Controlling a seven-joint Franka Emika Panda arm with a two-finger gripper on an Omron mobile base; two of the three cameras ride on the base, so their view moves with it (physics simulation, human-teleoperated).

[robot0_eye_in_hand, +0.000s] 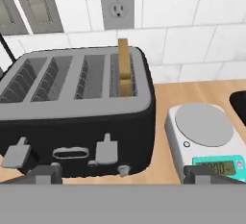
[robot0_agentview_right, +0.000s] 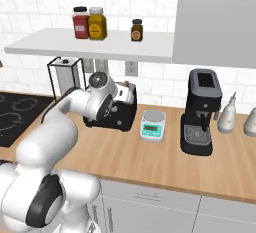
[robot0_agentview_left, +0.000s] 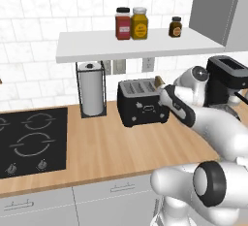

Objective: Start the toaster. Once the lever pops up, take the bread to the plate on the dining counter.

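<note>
The black toaster [robot0_eye_in_hand: 77,107] stands against the tiled wall on the wood worktop, also seen in the left base view [robot0_agentview_left: 142,101]. One tan slice of bread [robot0_eye_in_hand: 124,67] stands upright in its rightmost slot, sticking out of the top [robot0_agentview_left: 158,81]. Two grey levers on the front sit up; the right one [robot0_eye_in_hand: 106,148] is below the bread's side. My gripper [robot0_eye_in_hand: 125,175] hovers just in front of the toaster's right half [robot0_agentview_left: 162,94], open wide, with nothing between its fingers. The plate and the dining counter are out of view.
A small kitchen scale [robot0_eye_in_hand: 204,134] sits right beside the toaster, and the black coffee machine [robot0_agentview_right: 202,112] stands further right. A paper-towel holder [robot0_agentview_left: 92,94] and the black cooktop [robot0_agentview_left: 31,140] lie to the left. A shelf [robot0_agentview_left: 131,45] with jars hangs above.
</note>
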